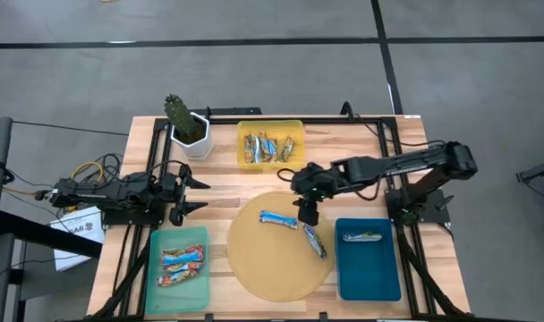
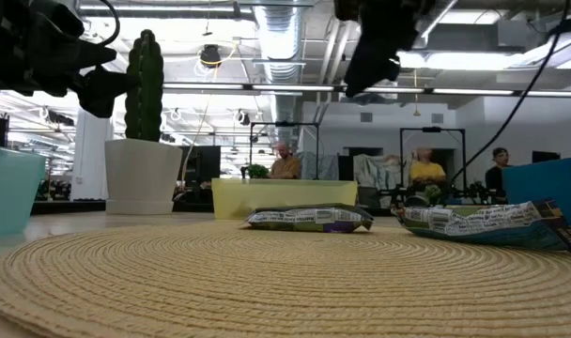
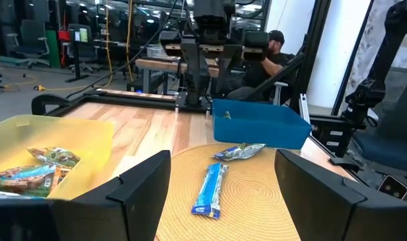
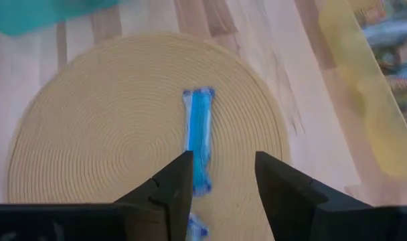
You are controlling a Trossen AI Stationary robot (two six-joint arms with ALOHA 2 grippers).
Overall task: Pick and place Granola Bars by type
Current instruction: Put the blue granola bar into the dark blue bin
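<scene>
Several bars (image 1: 181, 266) in teal tray (image 1: 199, 286), one in blue tray (image 1: 369, 277), several in yellow tray (image 1: 242, 164), both jaws parted, empty.

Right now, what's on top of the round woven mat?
Two granola bars lie on the round woven mat: a blue-white bar near its middle and a darker bar towards the blue tray. The right gripper, open, hangs above them, partly covering the mat.

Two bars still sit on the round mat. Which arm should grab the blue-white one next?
Right, probably. The right tool hangs over the woven mat beside the blue-white bar, fingers apart and that bar lined up between them in its wrist view. The left tool waits open at the table's left side, farther away.
</scene>
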